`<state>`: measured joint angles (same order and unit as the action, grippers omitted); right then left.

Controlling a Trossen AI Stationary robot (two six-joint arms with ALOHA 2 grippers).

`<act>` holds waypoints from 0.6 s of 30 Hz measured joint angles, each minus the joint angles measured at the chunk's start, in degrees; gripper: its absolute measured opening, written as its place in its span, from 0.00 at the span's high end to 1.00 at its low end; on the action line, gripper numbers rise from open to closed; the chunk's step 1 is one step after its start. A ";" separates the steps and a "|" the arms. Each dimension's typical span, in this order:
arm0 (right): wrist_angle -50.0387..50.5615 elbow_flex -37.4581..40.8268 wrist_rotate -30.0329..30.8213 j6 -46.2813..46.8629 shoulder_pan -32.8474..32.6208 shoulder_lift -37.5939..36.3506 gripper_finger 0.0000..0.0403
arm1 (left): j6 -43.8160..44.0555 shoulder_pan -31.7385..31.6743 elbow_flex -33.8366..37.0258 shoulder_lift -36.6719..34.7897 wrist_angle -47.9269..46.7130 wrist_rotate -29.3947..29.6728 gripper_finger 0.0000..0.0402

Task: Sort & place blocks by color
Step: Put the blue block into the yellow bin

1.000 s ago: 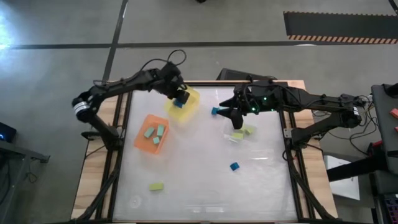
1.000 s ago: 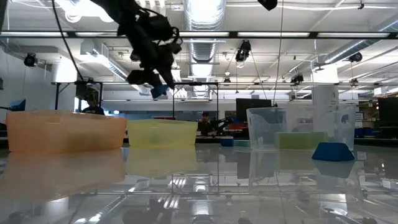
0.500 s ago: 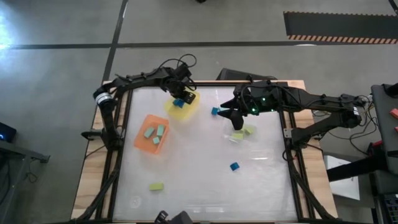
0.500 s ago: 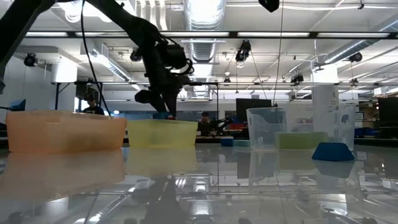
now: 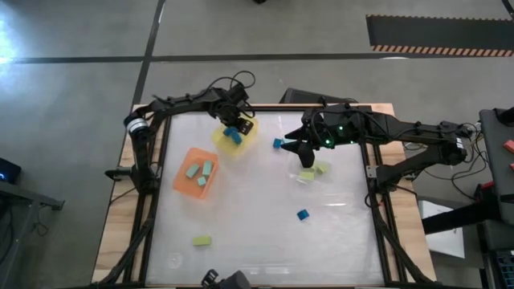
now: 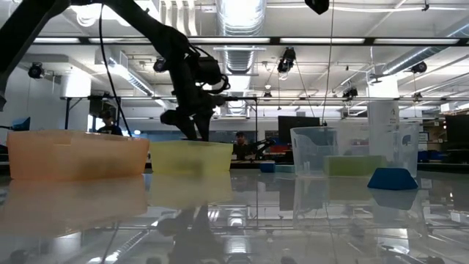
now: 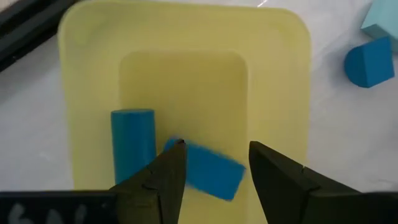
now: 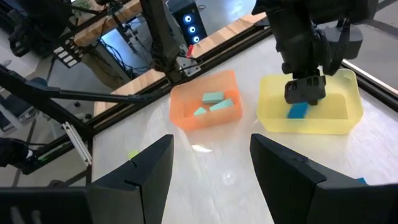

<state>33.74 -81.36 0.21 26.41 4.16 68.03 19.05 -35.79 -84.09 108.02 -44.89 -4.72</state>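
Note:
My left gripper [image 5: 233, 128] hangs open over the yellow bin [image 5: 250, 138], its fingertips just above the bin's rim in the low view [image 6: 192, 133]. Two dark blue blocks lie on the bin floor: one right below the fingers [image 7: 208, 171] and one beside it [image 7: 132, 146]. My right gripper [image 5: 299, 149] is open and hovers over the table's middle, near a loose blue block [image 5: 278, 143]. Another blue block [image 5: 303, 214] and a yellow-green block [image 5: 201, 240] lie on the table. Teal blocks [image 5: 199, 171] sit in the orange bin [image 5: 185, 185].
A clear shallow dish [image 5: 301, 179] under the right arm holds yellow-green blocks [image 5: 315, 170]. The orange bin [image 8: 186, 111] stands next to the yellow bin [image 8: 339, 119] on the table's left half. There is open table surface toward the near edge.
My left gripper has come down from above the yellow bin to just over its rim. The blue block it carried high between its fingers now lies inside the bin below them. The right arm has kept still.

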 joint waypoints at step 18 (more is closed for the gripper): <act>2.98 0.04 1.43 9.82 0.09 1.14 0.50 | -0.02 5.46 0.04 -14.70 -0.54 0.12 0.60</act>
<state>36.71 -81.32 1.63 36.23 4.25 69.17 19.03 -30.33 -84.05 93.31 -45.43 -4.60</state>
